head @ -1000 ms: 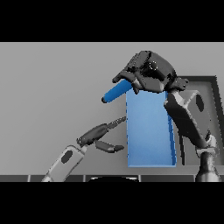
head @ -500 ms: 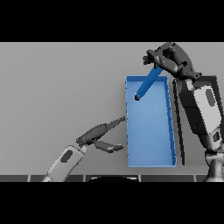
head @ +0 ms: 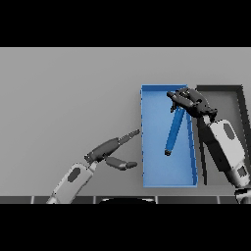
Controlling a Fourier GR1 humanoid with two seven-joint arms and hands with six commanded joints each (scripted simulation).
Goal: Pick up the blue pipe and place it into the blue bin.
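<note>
Grey table (head: 63,88) filled most of what you saw, running from the left edge across to the right. Low in the left half, your left hand (head: 110,149) reached in from the lower edge and lay over the table with its fingers stretched out straight and its thumb spread below them, gripping nothing; the fingertips pointed at the left wall of the blue bin (head: 145,147) and stopped just short of it. That bin sat right of centre as a long open rectangle. Over its floor hung the blue pipe (head: 174,131), tilted, its dark lower end down near the middle of the bin and its upper end up near the top right corner. There your right hand (head: 188,101) had its fingers curled around the pipe's top end. Just beside the bin, at the upper right of the frame, stood a dark grey bin (head: 230,89), partly hidden by your right arm.
</note>
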